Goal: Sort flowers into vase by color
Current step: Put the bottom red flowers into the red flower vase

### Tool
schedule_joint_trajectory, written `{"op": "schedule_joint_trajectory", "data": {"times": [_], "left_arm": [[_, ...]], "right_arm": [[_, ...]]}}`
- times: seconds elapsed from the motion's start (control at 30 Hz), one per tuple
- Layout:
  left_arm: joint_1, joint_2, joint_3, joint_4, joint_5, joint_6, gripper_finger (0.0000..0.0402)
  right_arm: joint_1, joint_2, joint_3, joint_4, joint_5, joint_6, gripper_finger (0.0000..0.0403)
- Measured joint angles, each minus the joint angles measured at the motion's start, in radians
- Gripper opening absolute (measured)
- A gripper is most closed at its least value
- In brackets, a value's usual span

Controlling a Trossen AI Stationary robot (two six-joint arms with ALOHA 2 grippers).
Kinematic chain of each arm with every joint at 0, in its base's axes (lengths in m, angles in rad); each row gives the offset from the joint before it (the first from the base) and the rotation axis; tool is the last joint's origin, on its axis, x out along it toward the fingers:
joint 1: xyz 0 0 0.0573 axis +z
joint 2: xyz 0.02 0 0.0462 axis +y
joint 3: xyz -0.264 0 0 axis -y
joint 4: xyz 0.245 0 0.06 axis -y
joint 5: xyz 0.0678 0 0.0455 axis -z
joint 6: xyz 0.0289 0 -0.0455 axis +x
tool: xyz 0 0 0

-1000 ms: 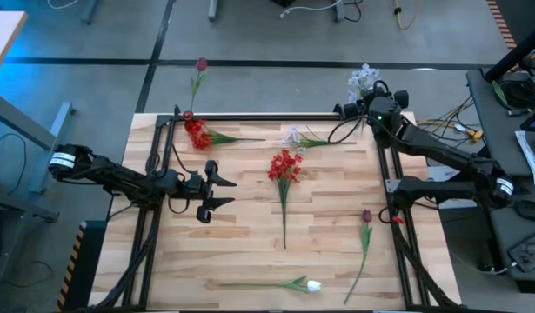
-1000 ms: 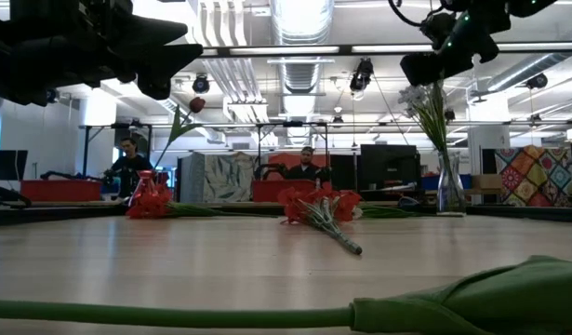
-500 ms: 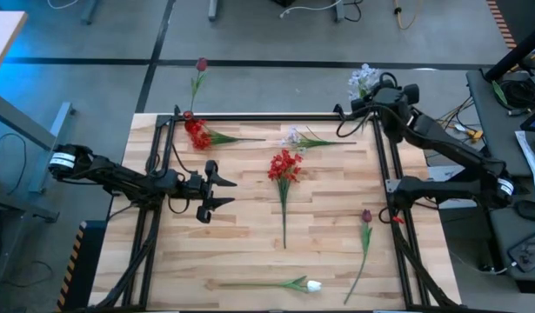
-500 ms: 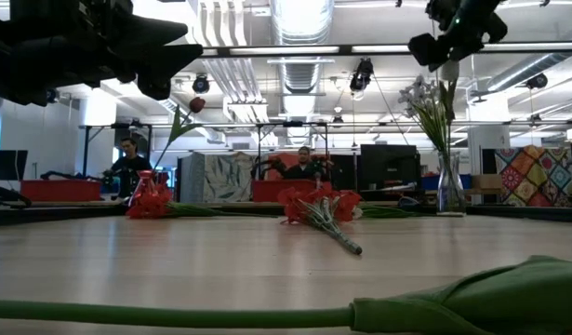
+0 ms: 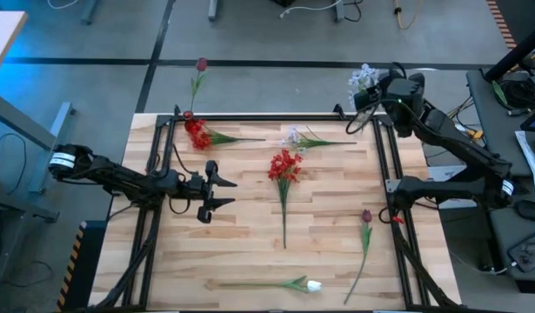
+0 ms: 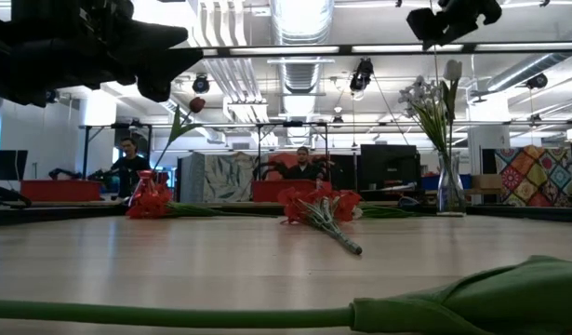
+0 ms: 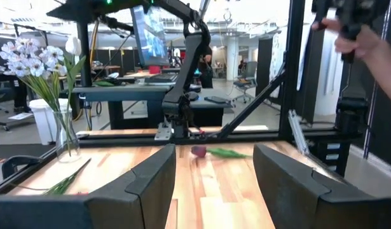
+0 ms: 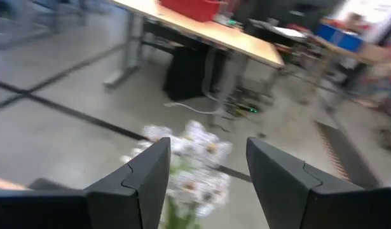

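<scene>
R gripper [image 5: 364, 97] over vase [image 6: 449, 191], fingers apart, empty | L gripper [image 5: 222, 191] mid-table, fingers apart

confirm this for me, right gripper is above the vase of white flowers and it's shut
Not shut. The right gripper is above the vase of white flowers, but the right wrist view shows its fingers spread apart, open and empty.

A pale spray [image 5: 363, 80] and a white tulip [image 6: 452, 70] stand upright in the vase [image 6: 448, 184]. A maroon bud [image 5: 200, 66] leans at the far left corner. On the table lie two red clusters [image 5: 197, 134] [image 5: 284, 165], a pale sprig [image 5: 293, 136], a maroon tulip [image 5: 366, 216] and a white tulip [image 5: 312, 285].
</scene>
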Motion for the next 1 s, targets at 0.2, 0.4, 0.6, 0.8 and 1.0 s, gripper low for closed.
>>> {"op": "schedule_joint_trajectory", "data": {"times": [0.2, 0.4, 0.6, 0.8, 1.0], "left_arm": [[0.0, 0.0, 0.0, -0.02, -0.001, 0.007, 0.0196], [0.0, 0.0, 0.0, -0.116, -0.156, 0.009, 0.0196], [-0.011, 0.0, 0.0, -0.198, -0.182, -0.014, 0.0188], [-0.039, 0.0, -0.001, -0.272, -0.183, -0.015, 0.0152], [-0.065, 0.0, -0.001, -0.297, -0.183, -0.029, 0.0116]], "right_arm": [[0.036, -0.001, 0.037, 0.001, -0.272, -0.054, 0.0189], [0.189, 0.031, 0.015, -0.07, -0.381, -0.104, 0.0155], [0.407, 0.101, 0.006, -0.105, -0.316, -0.009, 0.015], [0.589, 0.205, -0.005, -0.139, -0.289, 0.193, 0.017], [0.713, 0.38, -0.033, -0.115, -0.186, 0.398, 0.0178]]}}
